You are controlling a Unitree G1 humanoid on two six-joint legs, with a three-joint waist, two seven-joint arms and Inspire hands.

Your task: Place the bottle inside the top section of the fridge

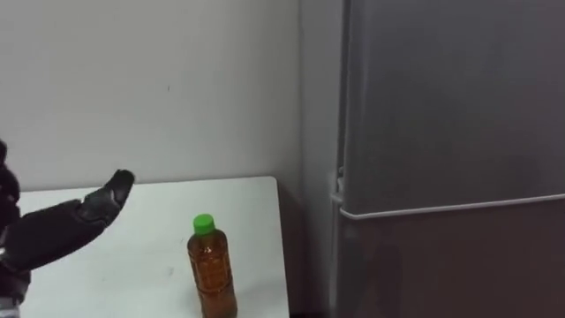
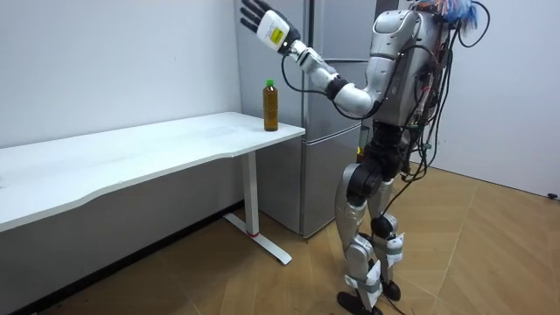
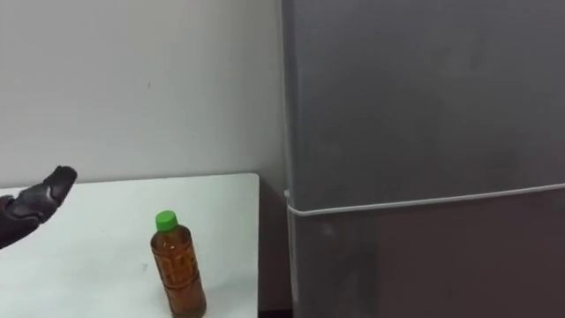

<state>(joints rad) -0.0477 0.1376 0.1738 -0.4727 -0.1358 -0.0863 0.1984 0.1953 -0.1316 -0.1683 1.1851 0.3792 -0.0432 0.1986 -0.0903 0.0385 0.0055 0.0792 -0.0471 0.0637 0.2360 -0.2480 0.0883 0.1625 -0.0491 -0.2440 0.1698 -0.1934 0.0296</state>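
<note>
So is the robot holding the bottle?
No, the bottle stands alone on the white table, and the left hand hovers open beside it, not touching.

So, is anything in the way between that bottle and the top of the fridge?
Yes: the upper fridge door is shut. Nothing visible stands between the open left hand and the bottle on the table.
</note>
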